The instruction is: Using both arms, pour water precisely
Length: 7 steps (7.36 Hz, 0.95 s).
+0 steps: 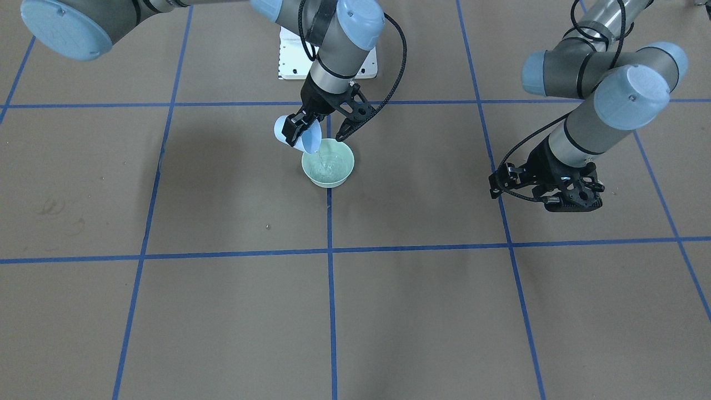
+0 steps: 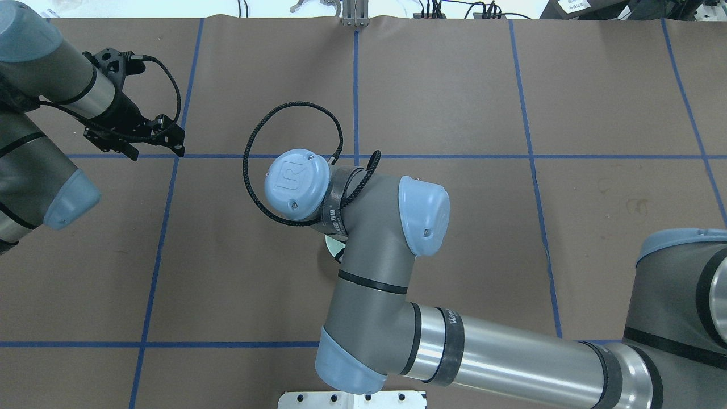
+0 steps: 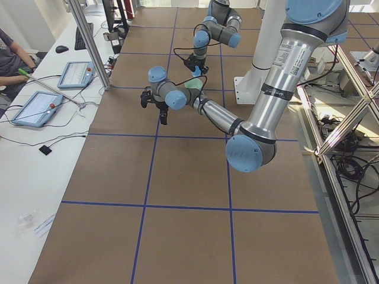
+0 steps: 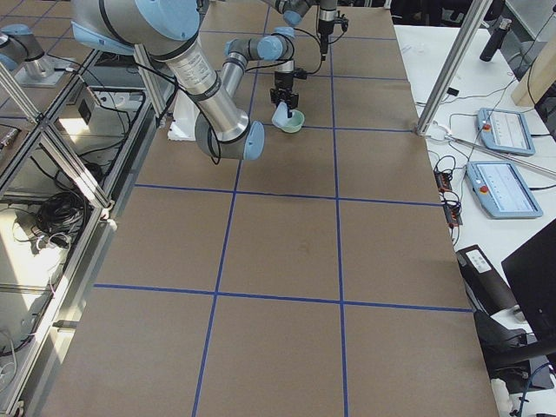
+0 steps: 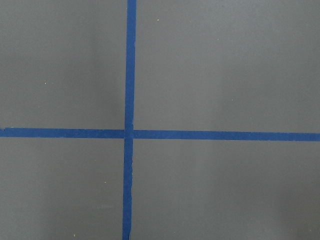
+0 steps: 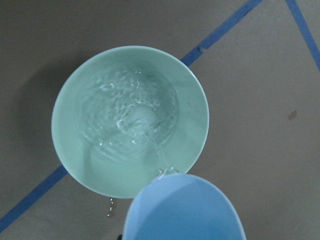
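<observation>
My right gripper is shut on a light blue cup, tilted with its lip over a pale green bowl on a blue tape line. In the right wrist view a thin stream of water runs from the cup into the bowl, where it ripples. From overhead the right arm hides all but a sliver of the bowl. My left gripper hovers open and empty, well off to the side. Its wrist view shows only a blue tape cross.
The white pedestal base stands just behind the bowl. Drops lie on the brown table cover beside the bowl. A side table with tablets and a seated person runs along the far edge, with metal posts.
</observation>
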Each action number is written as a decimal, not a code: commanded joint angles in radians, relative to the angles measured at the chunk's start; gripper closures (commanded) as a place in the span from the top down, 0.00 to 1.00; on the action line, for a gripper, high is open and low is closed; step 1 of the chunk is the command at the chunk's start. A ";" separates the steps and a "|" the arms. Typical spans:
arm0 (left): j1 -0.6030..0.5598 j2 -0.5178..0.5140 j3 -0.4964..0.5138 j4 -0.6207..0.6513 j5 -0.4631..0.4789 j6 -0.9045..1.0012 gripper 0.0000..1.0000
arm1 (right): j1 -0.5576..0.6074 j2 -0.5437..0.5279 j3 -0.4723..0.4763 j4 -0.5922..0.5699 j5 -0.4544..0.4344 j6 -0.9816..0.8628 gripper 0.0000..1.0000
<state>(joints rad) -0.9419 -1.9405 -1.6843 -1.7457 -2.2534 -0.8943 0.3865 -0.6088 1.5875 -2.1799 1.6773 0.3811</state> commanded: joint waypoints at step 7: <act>0.000 0.000 -0.002 0.000 0.000 -0.002 0.99 | 0.003 0.046 -0.029 0.004 -0.007 0.039 0.00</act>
<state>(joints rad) -0.9418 -1.9405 -1.6845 -1.7457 -2.2534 -0.8956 0.3882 -0.5575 1.5540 -2.2091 1.6675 0.3816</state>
